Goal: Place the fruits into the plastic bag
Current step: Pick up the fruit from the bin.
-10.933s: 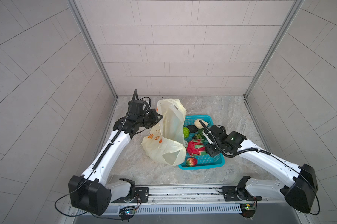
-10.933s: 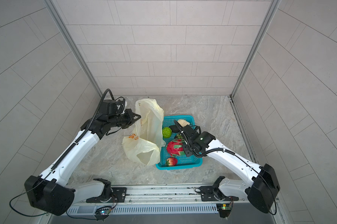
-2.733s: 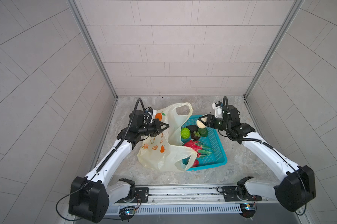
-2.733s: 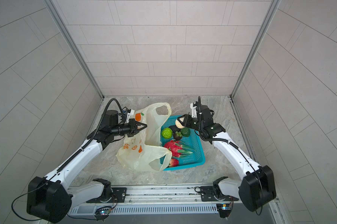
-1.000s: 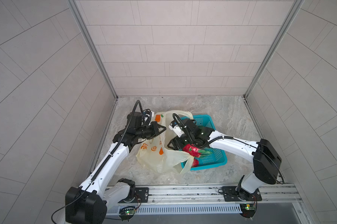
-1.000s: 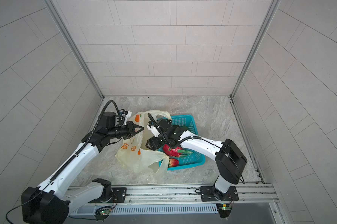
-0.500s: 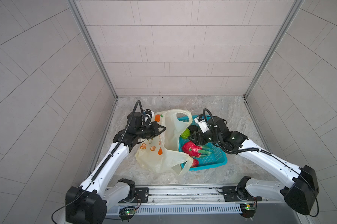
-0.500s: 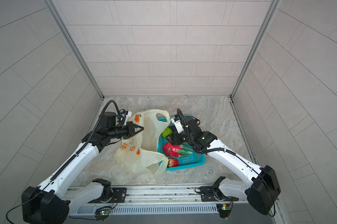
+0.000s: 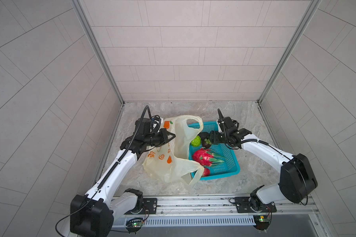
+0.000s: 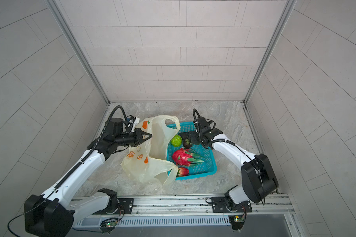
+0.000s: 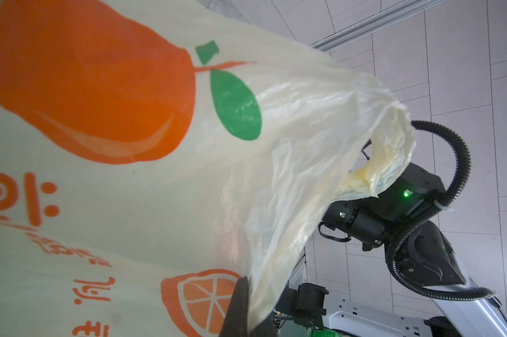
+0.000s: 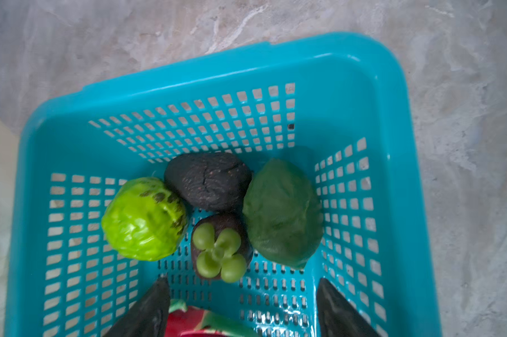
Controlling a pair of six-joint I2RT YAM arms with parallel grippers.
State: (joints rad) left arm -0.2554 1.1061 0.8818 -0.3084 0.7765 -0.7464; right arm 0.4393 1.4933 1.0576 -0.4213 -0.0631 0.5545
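In both top views the plastic bag (image 9: pixel 173 162) (image 10: pixel 144 166) slumps on the table (image 9: pixel 246 123). Its mouth is turned towards the teal basket (image 9: pixel 220 176) just beside it, and both loop handles overlap the basket's side. The left pincer (image 9: pixel 170 136) is together, clamped on the plastic bag at the rim away from the basket, and holds that edge up. The right pincer (image 9: pixel 211 137) hangs over the basket's far end, apart from the bag and close by the mangosteen (image 9: pixel 205 143) and the lime-green bumpy fruit (image 9: pixel 196 141). The dragon fruit (image 9: pixel 202 157) lies mid-basket. The strawberry (image 9: pixel 205 172) lies at the near end, partly behind a handle.

In the left wrist view the bag's film (image 11: pixel 159 189) fills most of the picture (a printed orange and leaf, very close). It is pinched between the pincer's two dark fingers (image 11: pixel 237 306). The right arm (image 11: pixel 392 221) shows past the bag's edge.

In the right wrist view the right pincer (image 12: pixel 243 281) stands apart, with nothing gripped. The mangosteen (image 12: pixel 221 248) sits just ahead of its tips. Beyond it lies the avocado (image 12: pixel 208 181), flanked by the lime-green bumpy fruit (image 12: pixel 144 218) and a dark green fruit (image 12: pixel 283 213), the four huddled together. The dragon fruit (image 12: pixel 199 321) shows between the fingers. Every fruit seen lies in the basket (image 12: pixel 217 73).
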